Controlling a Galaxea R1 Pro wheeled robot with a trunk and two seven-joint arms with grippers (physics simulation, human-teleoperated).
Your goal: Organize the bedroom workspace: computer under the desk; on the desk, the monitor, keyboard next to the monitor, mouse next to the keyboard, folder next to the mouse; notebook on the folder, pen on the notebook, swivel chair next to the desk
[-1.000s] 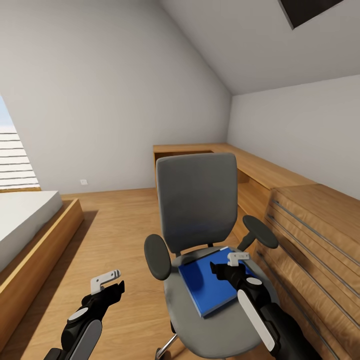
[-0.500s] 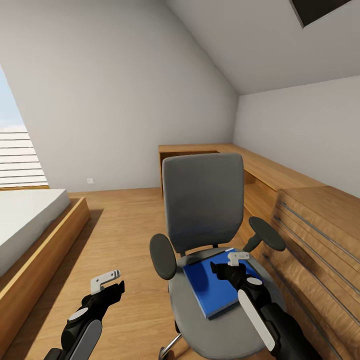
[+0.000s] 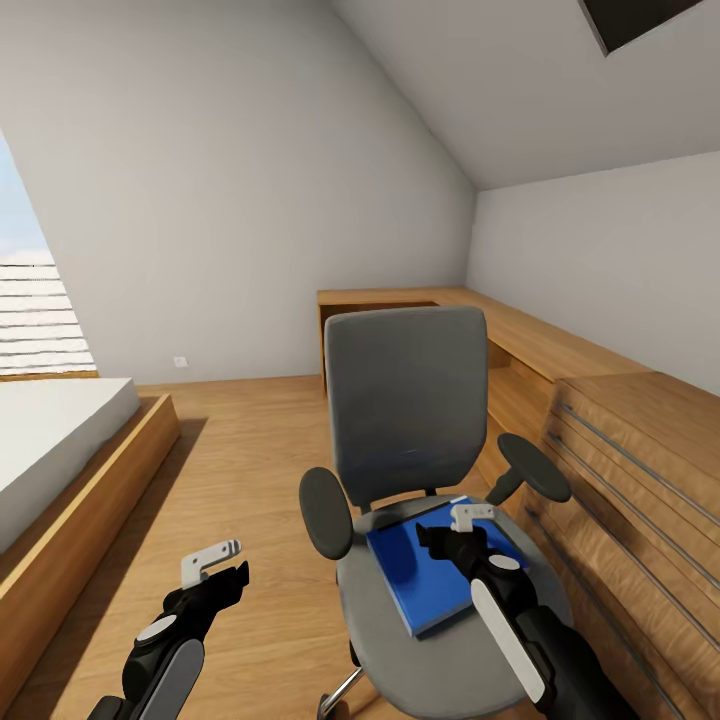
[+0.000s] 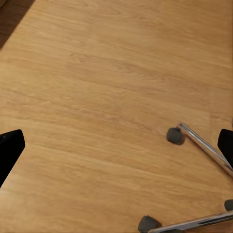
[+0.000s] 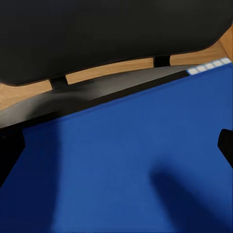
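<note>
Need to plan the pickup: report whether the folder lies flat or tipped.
Flat. The folder lies face-down on the swivel chair seat, the right claw open above it.

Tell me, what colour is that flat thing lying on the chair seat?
Bright blue folder, best in the head view.

No readable text, labels, brands or numbers on anything in view.

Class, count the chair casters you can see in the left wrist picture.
3: one caster at the end of a chrome leg, one at the picture's lower edge, one partly cut off at the right edge. Others may be out of frame.
</note>
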